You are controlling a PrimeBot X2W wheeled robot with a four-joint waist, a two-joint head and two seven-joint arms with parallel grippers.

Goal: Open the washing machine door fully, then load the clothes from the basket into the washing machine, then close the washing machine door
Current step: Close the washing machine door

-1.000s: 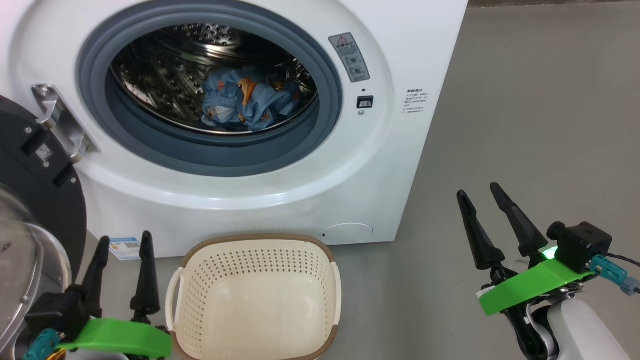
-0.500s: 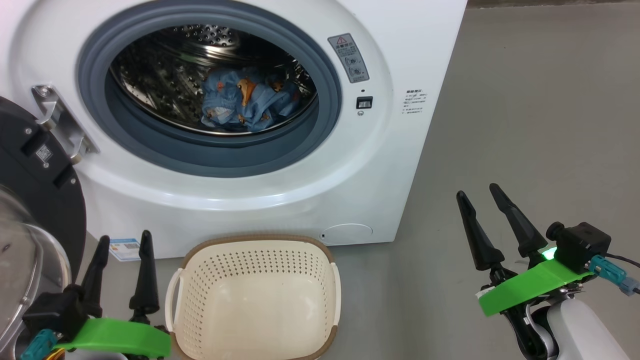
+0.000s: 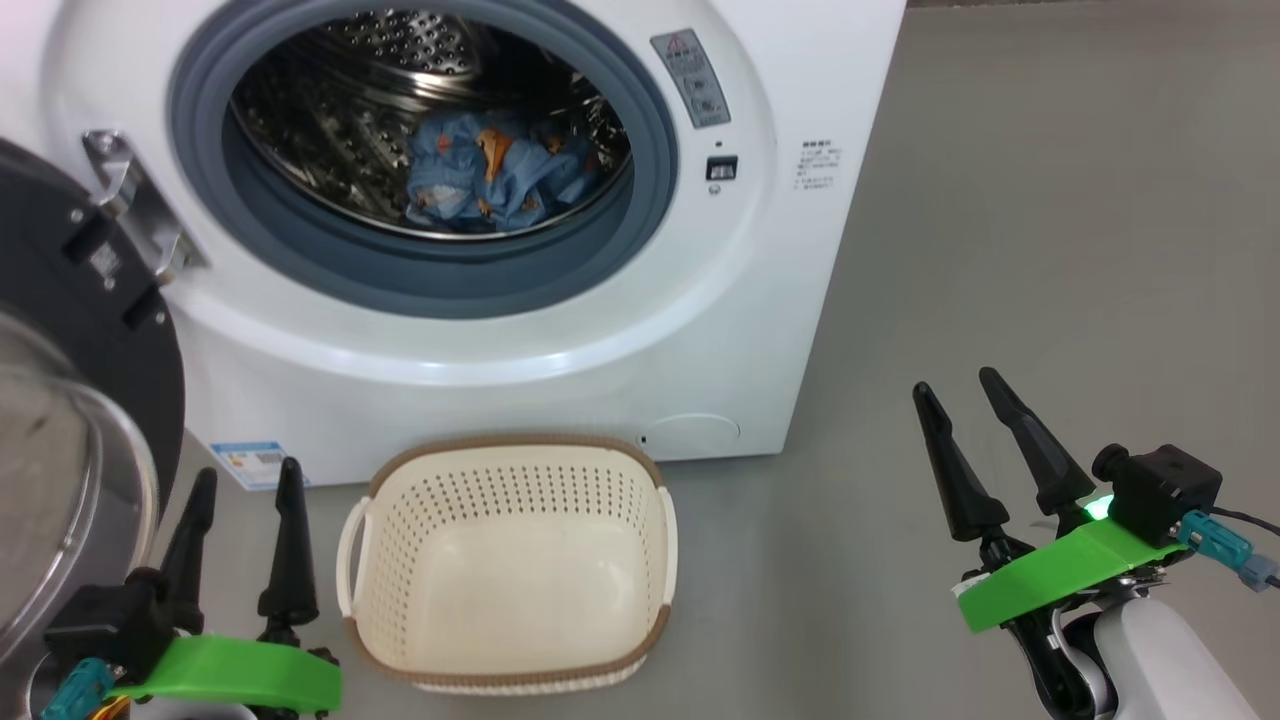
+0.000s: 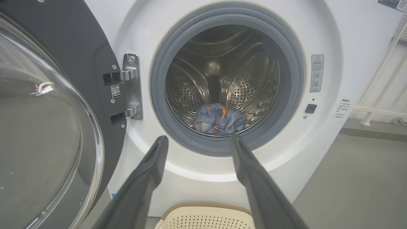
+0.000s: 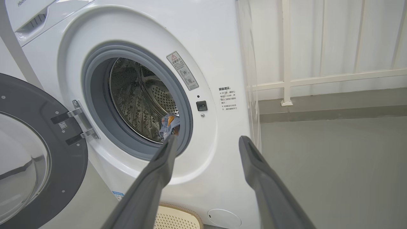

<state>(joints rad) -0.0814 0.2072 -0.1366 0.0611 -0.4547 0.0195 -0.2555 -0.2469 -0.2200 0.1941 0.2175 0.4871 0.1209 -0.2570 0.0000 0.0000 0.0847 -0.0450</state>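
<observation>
Door (image 3: 110, 370) wide open, beside L pincer (image 3: 247, 470); basket (image 3: 510, 442) near.

Colours recorded at the white washing machine (image 3: 800, 330)
Its gasket (image 3: 440, 285) is tinted grey-blue; the clothes (image 3: 490, 185) are printed light blue with orange-brown figures; the basket (image 3: 510, 490) is coloured cream, dotted with holes and rimmed in brown.

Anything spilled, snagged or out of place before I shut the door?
Nothing stands out. The clothes lie wholly inside the drum, clear of the gasket; the basket sits upright and empty on the floor; the washing machine door hangs open at left.
</observation>
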